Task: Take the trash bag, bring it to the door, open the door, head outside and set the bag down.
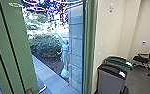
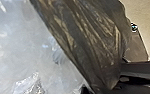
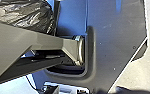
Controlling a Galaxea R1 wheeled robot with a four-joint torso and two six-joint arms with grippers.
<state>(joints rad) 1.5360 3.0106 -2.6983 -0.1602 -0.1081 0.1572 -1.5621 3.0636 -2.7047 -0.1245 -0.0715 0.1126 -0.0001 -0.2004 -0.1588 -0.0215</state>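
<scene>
Trash bag (image 2: 91, 42): dark, glossy, creased.

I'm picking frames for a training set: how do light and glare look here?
Head view: purple-white blowout over the bush, bluish light outdoors; left wrist view: bright streaks on the dark bag; right wrist view: sheen on the bag's folds.

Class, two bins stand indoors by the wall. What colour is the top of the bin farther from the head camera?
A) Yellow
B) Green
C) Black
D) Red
B: in the head view, the farther bin has a green top, while the nearer bin, in front of it, has a dark one.
</scene>
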